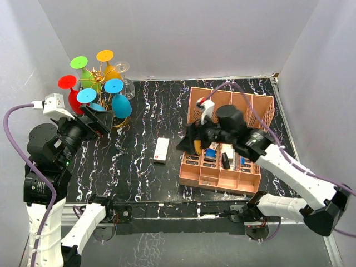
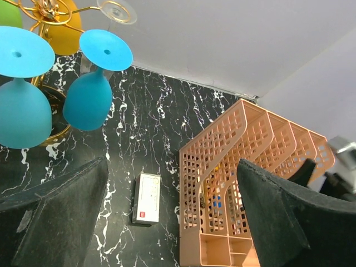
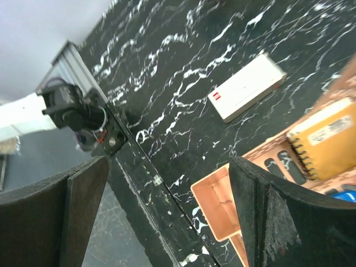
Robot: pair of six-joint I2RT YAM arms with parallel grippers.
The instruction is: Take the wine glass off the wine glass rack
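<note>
White walls (image 1: 178,33) close in a black, white-veined marble worktop (image 1: 150,108). At its far left corner stands the gold wire wine glass rack (image 1: 99,74), with 6 wine glasses hanging upside down from its loop arms, feet up: red, green, orange, clear and 2 teal. The teal wine glass (image 1: 121,105) on the side toward the middle of the worktop hangs with its bowl low beside the rack's stem. In the left wrist view it (image 2: 86,100) sits next to the second teal glass (image 2: 19,119), under the gold loops (image 2: 47,11).

Just on the near side of the rack is the left pincer (image 1: 100,118), its jaws spread wide with nothing between them (image 2: 172,222). It touches no glass.

Further out, a small white box (image 1: 161,150) lies flat near the middle of the worktop. Right of it is a pink slotted organizer (image 1: 196,103), and a yellow spiral notebook (image 3: 325,139) lies in one of its compartments. The right pincer (image 1: 192,142) hangs over the organizer's near left part, also spread wide and empty (image 3: 167,217).
</note>
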